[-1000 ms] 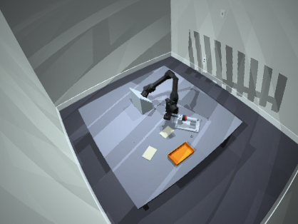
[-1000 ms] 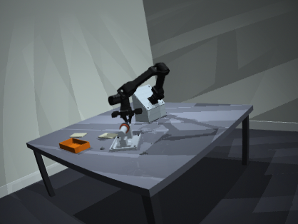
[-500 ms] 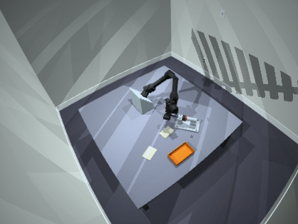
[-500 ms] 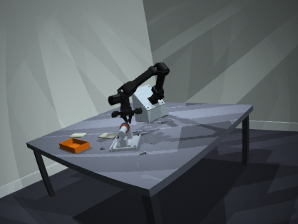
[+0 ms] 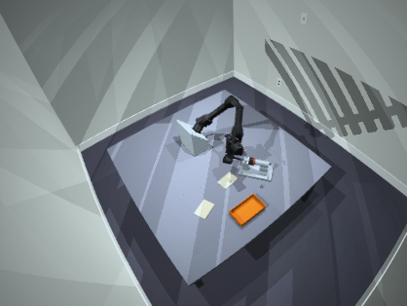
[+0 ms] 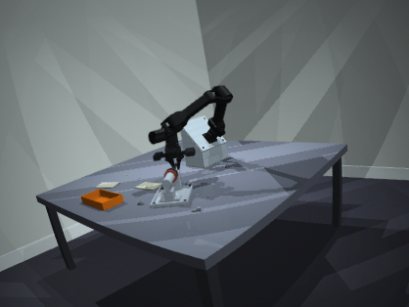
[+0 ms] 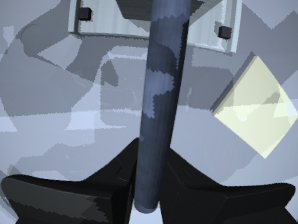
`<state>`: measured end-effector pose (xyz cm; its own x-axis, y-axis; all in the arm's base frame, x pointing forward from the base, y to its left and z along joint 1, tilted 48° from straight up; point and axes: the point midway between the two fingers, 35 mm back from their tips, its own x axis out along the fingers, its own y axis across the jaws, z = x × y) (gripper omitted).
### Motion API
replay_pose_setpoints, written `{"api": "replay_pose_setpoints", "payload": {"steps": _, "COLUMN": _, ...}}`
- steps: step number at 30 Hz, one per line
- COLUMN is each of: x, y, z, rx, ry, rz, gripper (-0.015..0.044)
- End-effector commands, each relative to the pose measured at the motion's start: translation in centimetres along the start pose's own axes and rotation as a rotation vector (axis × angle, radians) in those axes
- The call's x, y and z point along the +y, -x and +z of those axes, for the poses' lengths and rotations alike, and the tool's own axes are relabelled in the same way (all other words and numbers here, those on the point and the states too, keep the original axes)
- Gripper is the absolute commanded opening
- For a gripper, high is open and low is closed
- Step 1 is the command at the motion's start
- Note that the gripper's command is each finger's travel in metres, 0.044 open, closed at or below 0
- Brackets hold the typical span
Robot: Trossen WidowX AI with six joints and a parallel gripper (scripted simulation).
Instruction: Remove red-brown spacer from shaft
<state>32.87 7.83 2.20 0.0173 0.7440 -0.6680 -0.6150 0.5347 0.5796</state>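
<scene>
My gripper (image 5: pixel 234 158) (image 6: pixel 175 164) (image 7: pixel 147 143) is shut on the dark blue-grey shaft (image 7: pixel 162 75), near its free end. The shaft runs from between the fingers toward the white fixture plate (image 5: pixel 250 174) (image 6: pixel 185 197) (image 7: pixel 100 27). A red-brown ring, the spacer (image 5: pixel 252 161) (image 6: pixel 170 174), sits up on the shaft line beside the white housing (image 6: pixel 167 184), above the plate. It is too small to tell whether it touches the housing. The wrist view does not show the spacer. Other spacers cannot be made out.
A pale yellow pad (image 5: pixel 226 181) (image 6: pixel 148 186) (image 7: pixel 260 110) lies near the fixture, a second pad (image 5: pixel 203 209) (image 6: pixel 108 185) farther off. An orange tray (image 5: pixel 252 215) (image 6: pixel 93 202) stands near the table edge. A pale slanted box (image 5: pixel 194 144) (image 6: pixel 207 156) stands behind. Small grey bits lie near the plate.
</scene>
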Motion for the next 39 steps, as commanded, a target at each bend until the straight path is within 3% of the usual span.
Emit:
{"api": "replay_pose_setpoints", "payload": {"steps": 1, "x": 0.02, "y": -0.07, "z": -0.34, "rx": 0.006, "ry": -0.003, "rz": 0.000, "gripper": 0.0000}}
{"api": "replay_pose_setpoints", "payload": {"steps": 39, "x": 0.02, "y": -0.07, "z": -0.85, "rx": 0.006, "ry": -0.003, "rz": 0.000, "gripper": 0.0000}}
